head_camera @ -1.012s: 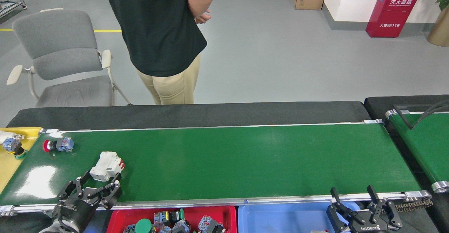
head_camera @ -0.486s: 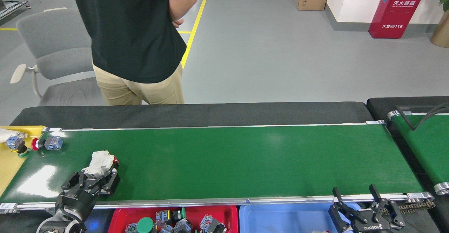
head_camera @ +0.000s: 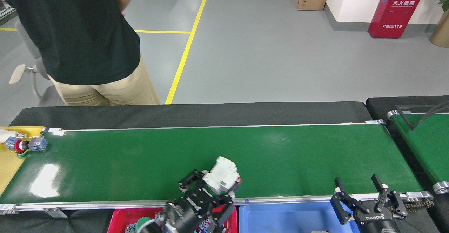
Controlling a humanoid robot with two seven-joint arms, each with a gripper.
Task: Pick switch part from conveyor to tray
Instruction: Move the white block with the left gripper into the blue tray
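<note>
conveyor (head_camera: 280, 155) belt open | left end: red-capped part (head_camera: 29, 144)

my left gripper (head_camera: 210, 189) is clamped on the white switch part (head_camera: 221, 175), held above the near rail of the conveyor (head_camera: 280, 155), just over the red tray (head_camera: 119, 215). my right gripper (head_camera: 361, 196) is spread wide, holding nothing, above the blue tray (head_camera: 280, 219). a person (head_camera: 77, 40) stands behind the belt (far side, left).

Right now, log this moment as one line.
left gripper: shut on white switch part, over conveyor near edge | right gripper: open, idle | blue tray: not yet reached
</note>
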